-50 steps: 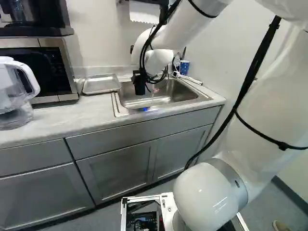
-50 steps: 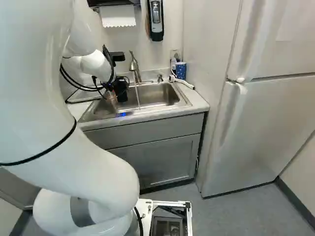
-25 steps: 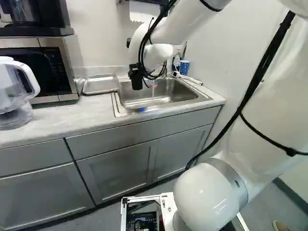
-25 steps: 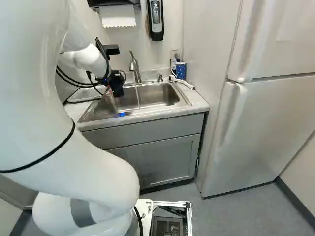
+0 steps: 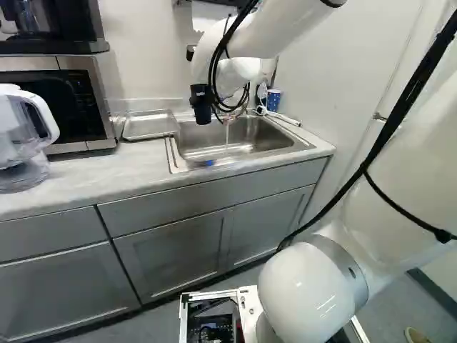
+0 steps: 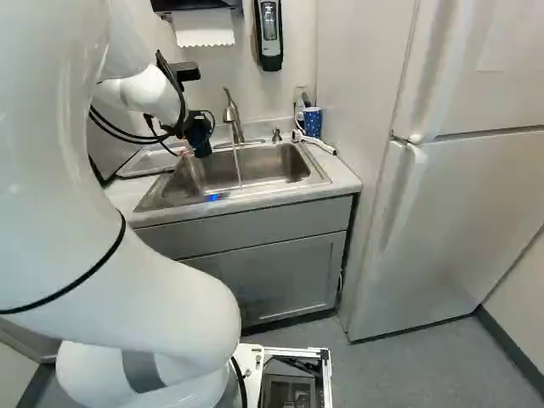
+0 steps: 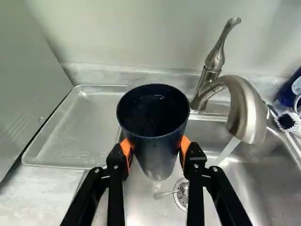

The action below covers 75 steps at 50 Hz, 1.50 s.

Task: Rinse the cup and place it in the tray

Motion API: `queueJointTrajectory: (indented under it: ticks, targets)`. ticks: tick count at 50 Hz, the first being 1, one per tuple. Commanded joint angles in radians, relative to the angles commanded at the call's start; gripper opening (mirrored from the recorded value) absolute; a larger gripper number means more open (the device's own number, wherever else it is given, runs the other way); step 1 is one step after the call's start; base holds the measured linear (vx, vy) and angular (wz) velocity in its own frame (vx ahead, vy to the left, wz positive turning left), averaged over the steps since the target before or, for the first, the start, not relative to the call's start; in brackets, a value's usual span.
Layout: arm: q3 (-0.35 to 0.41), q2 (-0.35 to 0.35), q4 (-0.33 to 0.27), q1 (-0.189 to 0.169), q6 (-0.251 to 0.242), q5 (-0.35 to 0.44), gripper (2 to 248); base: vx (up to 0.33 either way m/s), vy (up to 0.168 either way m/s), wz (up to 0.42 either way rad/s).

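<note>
In the right base view my gripper is above the left part of the sink, with the dark blue cup at its end. The wrist view shows the gripper shut on the cup, orange pads pressing on two sides. The cup's open rim faces up, its inside dark and glossy. Below it lie the sink and the drain. Beside the sink is the metal tray, bare. Water runs from the faucet, off to one side of the cup.
A microwave stands beside the tray, and a clear pitcher nearer on the counter. Past the sink's far corner are a blue patterned cup and a brush. A fridge stands at the right of the right base view.
The arm has lifted the cup up out of the sink and carried it a little toward the tray side, away from the running water. The grip has held, and the base has not moved.
</note>
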Motion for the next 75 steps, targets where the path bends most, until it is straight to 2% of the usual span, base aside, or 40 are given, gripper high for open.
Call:
queueJointTrajectory:
  ticks: [7,23,66,75]
  targets:
    - [-0.010,0.006,-0.015,0.008,0.032,0.004,119,0.000,0.000,0.000]
    - [-0.035,0.016,-0.045,0.026,0.190,0.010,119,0.000,0.000,0.000]
    - [-0.035,0.016,-0.045,0.026,0.190,0.010,119,0.000,0.000,0.000]
    - [-0.035,0.016,-0.045,0.026,0.248,0.010,119,0.000,0.000,0.000]
